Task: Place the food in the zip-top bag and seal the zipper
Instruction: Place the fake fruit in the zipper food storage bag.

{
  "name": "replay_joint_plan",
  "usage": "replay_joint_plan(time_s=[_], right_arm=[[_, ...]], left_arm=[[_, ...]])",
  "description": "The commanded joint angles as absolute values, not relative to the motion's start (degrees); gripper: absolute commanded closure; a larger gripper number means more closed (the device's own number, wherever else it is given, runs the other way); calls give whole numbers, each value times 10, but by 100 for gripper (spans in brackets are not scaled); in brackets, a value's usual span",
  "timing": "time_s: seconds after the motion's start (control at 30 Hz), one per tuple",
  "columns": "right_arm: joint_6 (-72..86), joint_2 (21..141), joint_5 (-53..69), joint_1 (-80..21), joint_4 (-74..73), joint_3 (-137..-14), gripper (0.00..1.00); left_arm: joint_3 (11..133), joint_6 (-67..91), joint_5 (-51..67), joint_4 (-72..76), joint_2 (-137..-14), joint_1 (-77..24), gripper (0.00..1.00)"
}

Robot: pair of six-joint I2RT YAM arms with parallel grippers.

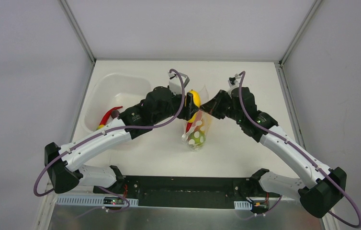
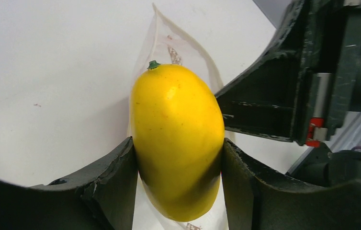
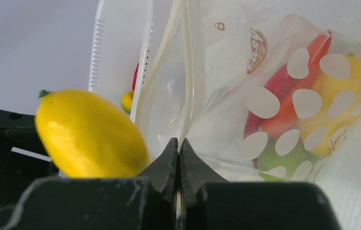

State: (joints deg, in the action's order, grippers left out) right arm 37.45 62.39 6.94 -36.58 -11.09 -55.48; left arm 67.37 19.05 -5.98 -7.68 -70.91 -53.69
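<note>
Left gripper (image 2: 178, 146) pinches a mango (image 2: 174, 105) at the mouth of the bag (image 1: 198, 133), mid-table. The right gripper (image 3: 179, 149) is clamped on the bag's rim. The tub (image 1: 121, 88), holding a pepper (image 1: 107, 116), sits well apart on the left.

Tabletop tally
Two white-and-black robot arms (image 1: 97, 141) (image 1: 288, 148); one clear polka-dotted plastic bag (image 1: 197, 136); one white oval plastic tub (image 1: 121, 88); one large yellow plastic toy fruit (image 1: 195, 97); bagged toys (image 3: 329, 88) overlap, uncountable.

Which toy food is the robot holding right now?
The big yellow fruit with the green stem, squeezed in the left gripper. The others lie loose: some inside the dotted bag, a red one in the white tub.
</note>
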Motion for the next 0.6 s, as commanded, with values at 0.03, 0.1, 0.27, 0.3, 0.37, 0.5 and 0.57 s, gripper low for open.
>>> replay_joint_plan(time_s=[0.03, 0.1, 0.27, 0.3, 0.37, 0.5, 0.57], right_arm=[[375, 589, 83, -363, -66, -553, 100], [375, 584, 82, -363, -65, -552, 100], [374, 583, 73, -363, -68, -550, 100], [375, 584, 73, -363, -68, -550, 100], [375, 589, 76, -363, -69, -550, 100], [375, 592, 77, -363, -72, -552, 100], [375, 591, 74, -363, -73, -550, 100]], left_arm=[[676, 169, -130, -83, -717, -544, 43], [672, 168, -140, -83, -719, -544, 40], [672, 173, -125, -74, -720, -543, 22], [673, 172, -121, -75, -720, -544, 21], [678, 172, -115, -79, -721, -543, 21], [677, 166, -132, -93, -704, -543, 20], [668, 161, -158, -101, -686, -542, 18]])
